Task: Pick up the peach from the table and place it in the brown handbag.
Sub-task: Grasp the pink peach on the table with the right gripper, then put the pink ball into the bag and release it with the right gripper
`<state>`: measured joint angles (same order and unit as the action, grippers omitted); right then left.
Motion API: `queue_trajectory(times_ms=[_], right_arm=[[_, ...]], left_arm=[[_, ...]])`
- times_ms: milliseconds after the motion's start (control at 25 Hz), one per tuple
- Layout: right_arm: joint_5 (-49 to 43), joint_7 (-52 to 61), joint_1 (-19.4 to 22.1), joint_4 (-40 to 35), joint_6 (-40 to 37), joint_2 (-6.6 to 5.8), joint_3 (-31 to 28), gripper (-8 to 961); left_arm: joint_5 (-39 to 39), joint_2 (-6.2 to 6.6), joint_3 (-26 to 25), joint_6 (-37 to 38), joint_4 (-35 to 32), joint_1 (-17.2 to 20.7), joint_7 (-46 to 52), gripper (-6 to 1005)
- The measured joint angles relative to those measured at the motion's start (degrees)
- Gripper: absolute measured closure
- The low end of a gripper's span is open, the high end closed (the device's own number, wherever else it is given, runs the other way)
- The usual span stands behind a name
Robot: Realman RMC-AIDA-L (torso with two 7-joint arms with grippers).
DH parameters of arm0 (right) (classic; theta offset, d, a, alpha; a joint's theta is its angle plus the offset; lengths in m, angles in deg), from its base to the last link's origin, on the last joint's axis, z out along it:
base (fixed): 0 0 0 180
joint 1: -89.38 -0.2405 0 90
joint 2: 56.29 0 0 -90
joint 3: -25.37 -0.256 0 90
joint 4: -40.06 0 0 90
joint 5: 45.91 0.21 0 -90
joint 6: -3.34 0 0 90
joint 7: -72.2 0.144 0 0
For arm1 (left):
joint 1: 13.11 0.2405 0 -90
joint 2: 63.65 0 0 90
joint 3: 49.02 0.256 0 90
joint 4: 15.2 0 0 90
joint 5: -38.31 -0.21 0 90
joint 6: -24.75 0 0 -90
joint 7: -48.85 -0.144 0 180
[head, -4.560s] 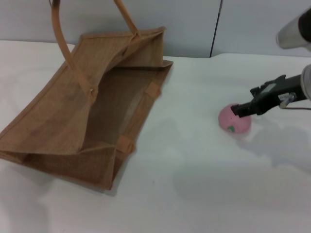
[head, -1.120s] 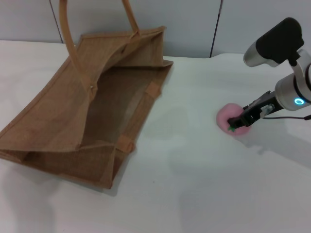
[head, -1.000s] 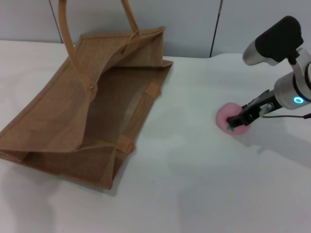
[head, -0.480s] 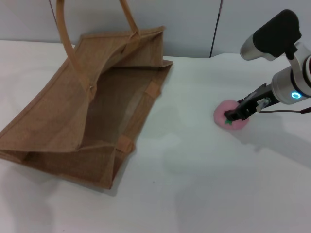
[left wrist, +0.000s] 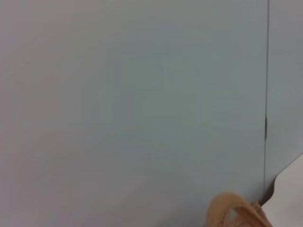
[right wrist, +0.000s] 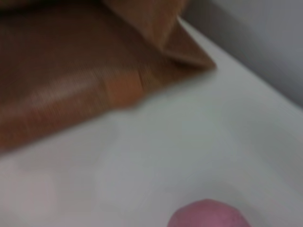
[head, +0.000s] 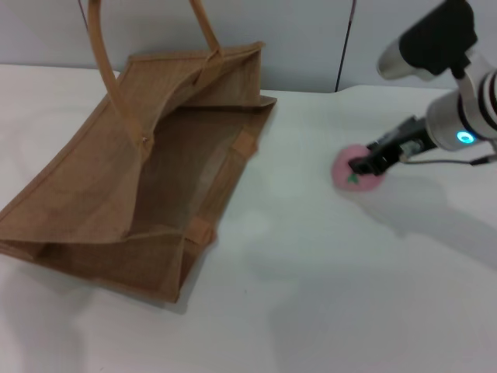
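peach (head: 347, 169) pinched in right tool (head: 363, 165), just above bench (head: 326, 295) | brown handbag (head: 147, 167) well to tool's left, mouth gaping so fruit can drop in | left tool unseen

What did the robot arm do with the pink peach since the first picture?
The right tool closed on the peach and is carrying it toward the brown handbag, up and leftward in the head view, though it is not there yet. The handbag stayed open, lying on the table. The left tool is not in view.
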<state>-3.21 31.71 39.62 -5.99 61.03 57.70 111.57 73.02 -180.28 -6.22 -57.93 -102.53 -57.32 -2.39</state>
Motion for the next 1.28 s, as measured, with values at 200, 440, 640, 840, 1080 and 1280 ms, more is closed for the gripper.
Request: queue_trajectory(times_ms=[200, 440, 640, 840, 1080, 1280], right_arm=[[0.2, 0.1, -0.5, -6.5, 1.0, 1.43, 0.3, 609], [0.3, 0.2, -1.0, -10.0, 2.0, 1.79, 0.6, 642], [1.4, 0.2, -1.0, -12.1, 2.0, 1.78, 0.5, 665], [4.8, -0.4, -1.2, -14.2, 2.0, 1.71, 0.9, 705], [7.7, -0.5, -1.5, -16.8, 2.1, 1.72, 4.1, 742], [8.8, -0.2, -1.2, -18.4, 2.1, 1.74, 7.0, 787]], left_arm=[[0.1, 0.0, 0.1, 0.1, -0.5, -0.5, 0.0, 877], [0.1, 0.0, 2.5, 0.1, -1.6, -0.9, 0.3, 877], [0.4, -0.04, 2.7, 0.1, -2.5, -0.8, 0.5, 877], [0.4, -0.09, 2.8, 0.2, -2.6, -1.4, 0.5, 877], [0.4, -0.09, 2.9, 1.2, -2.4, -1.7, 0.4, 877], [0.5, -0.09, 4.9, 1.7, -2.4, -1.8, 0.5, 877]])
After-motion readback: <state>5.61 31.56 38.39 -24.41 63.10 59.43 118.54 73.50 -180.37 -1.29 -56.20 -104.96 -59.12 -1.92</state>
